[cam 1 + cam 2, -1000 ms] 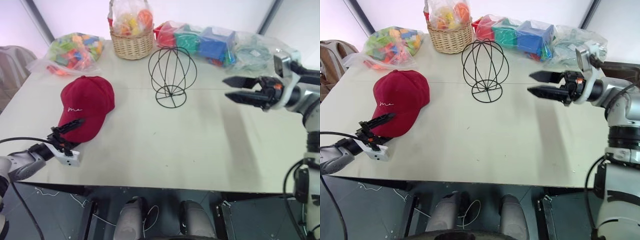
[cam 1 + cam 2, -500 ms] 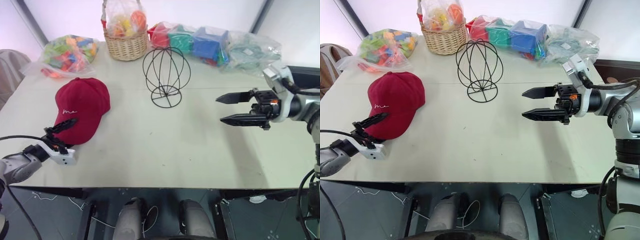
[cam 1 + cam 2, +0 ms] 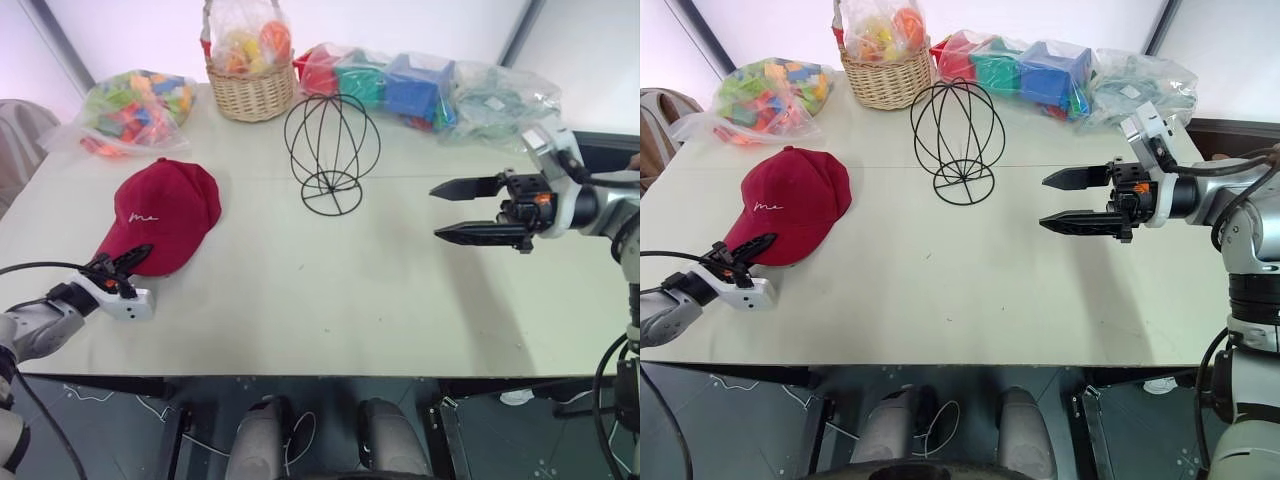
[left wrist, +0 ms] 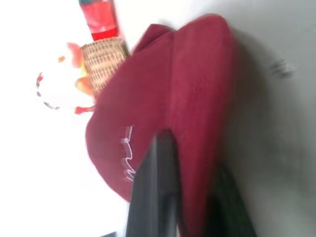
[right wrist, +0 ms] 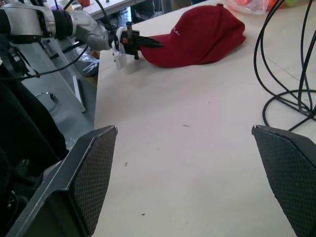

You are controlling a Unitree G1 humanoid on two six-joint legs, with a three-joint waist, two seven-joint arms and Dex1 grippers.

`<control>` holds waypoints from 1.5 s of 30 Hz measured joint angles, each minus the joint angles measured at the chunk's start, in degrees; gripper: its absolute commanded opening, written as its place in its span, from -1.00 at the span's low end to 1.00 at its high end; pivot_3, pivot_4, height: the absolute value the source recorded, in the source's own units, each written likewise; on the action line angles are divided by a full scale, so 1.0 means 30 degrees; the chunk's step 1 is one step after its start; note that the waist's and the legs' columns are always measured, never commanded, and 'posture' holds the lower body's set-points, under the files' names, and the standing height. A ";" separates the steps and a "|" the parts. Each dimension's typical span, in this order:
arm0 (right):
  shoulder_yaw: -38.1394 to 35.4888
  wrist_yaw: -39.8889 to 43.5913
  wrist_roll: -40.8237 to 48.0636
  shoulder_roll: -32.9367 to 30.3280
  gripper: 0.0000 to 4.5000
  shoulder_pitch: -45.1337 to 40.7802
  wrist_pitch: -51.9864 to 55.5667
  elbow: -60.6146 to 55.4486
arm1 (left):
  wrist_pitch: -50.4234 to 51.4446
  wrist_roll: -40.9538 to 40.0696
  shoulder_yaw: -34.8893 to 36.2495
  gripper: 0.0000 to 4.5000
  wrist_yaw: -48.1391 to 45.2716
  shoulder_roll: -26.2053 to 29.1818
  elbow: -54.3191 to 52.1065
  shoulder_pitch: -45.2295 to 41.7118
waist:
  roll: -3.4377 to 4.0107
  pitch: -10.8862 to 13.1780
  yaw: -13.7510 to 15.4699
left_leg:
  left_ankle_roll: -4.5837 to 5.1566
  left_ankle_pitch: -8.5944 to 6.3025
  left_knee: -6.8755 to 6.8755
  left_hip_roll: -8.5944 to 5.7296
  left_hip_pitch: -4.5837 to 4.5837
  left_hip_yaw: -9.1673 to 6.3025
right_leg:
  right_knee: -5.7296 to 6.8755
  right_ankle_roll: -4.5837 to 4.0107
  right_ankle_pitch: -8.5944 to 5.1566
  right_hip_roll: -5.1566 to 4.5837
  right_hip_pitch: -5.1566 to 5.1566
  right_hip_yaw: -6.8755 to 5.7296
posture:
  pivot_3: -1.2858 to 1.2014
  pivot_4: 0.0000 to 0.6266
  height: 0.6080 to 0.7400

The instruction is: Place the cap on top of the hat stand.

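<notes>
Two end effectors: left end effector [image 3: 128, 258] at the near left edge of the desk [image 3: 330, 300]; right end effector [image 3: 452, 211] hanging over the desk's right half.
Step in hand: the grasp. Judging by the layout, the cap is gripped but not yet lifted; placing has not begun.
Left end effector state: fingers together, clamped on the brim of the cap [image 3: 160, 215]. In the left wrist view one dark finger lies on top of the red brim and the other shows under it, fabric pinched between.
Right end effector state: fingers apart, wide, nothing between them, pointing toward the robot's left.
Cap location: lying on the desk, left side, crown up, brim toward the near edge and the left end effector, white lettering facing up.
Hat stand location: hat stand [image 3: 331, 152] upright at the middle of the desk's far half, bare, well apart from the cap and to the cap's right.
Cap relative to right end effector: well apart; the hat stand sits between them, farther back.
Next move calls for: lifting the cap clear of the desk, carrying it rightward and away toward the stand, bringing the crown's opening down over the wire globe. A brim-only pinch will likely let the crown droop; the open right end effector is too far off to steady it now.
Clutter: wicker basket [image 3: 249, 88] and bagged toys [image 3: 135, 105] along the far edge, behind the stand.
</notes>
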 measured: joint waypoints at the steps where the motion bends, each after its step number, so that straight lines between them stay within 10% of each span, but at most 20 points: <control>1: 0.0006 -0.0019 0.0000 0.0001 1.00 -0.0002 -0.0005 0.0000 | 0.0097 -0.0002 0.0003 -0.99 0.0069 -0.0023 -0.0026 -0.0010 | -0.0003 0.0000 0.0001 | 0.0000 0.0000 0.0000 0.0000 -0.0001 0.0000 | -0.0001 0.0000 0.0000 0.0000 0.0001 0.0000 | 0.03 -0.52 1.00; 11: 0.0203 -0.0364 -0.0439 0.0119 1.00 -0.0573 -0.1108 0.1396 | 0.5064 -0.0878 0.2501 -0.99 0.0354 -0.0276 -0.7192 0.2234 | -0.0110 0.0041 0.0047 | -0.0003 0.0002 0.0009 0.0001 -0.0052 -0.0018 | 0.0003 -0.0001 0.0000 -0.0001 -0.0028 -0.0001 | 0.03 -0.52 1.00; 19: 0.0239 -0.0064 -0.1954 -0.0258 1.00 -0.2395 -0.3429 0.5345 | 1.1676 -0.2449 0.6381 -0.99 -0.6914 -0.2787 -1.8269 -0.2098 | -0.0164 0.0050 0.0278 | -0.0084 0.0057 0.0046 -0.0012 -0.0016 -0.0005 | -0.0028 0.0010 -0.0003 0.0016 0.0033 -0.0001 | 0.03 -0.52 1.00; 30: 0.0200 0.1297 -0.3368 -0.1249 1.00 -0.4333 -0.5505 0.9055 | 1.4445 -0.0107 0.3200 -0.99 -1.2197 -0.8210 -1.7415 -0.7022 | -0.0177 0.0058 0.0408 | -0.0097 0.0067 0.0070 -0.0013 -0.0039 -0.0005 | -0.0074 0.0046 -0.0021 0.0023 0.0053 0.0005 | 0.03 -0.52 1.00; 45: -0.1341 0.1295 -0.3529 -0.2633 1.00 -0.3140 -0.6018 0.9967 | 1.7313 0.2028 0.1224 -0.99 -1.5850 -1.3465 -2.0827 -0.6668 | -0.0177 0.0058 0.0410 | -0.0097 0.0067 0.0088 -0.0016 -0.0016 -0.0005 | -0.0072 0.0061 -0.0031 0.0019 0.0083 0.0011 | 0.03 -0.52 1.00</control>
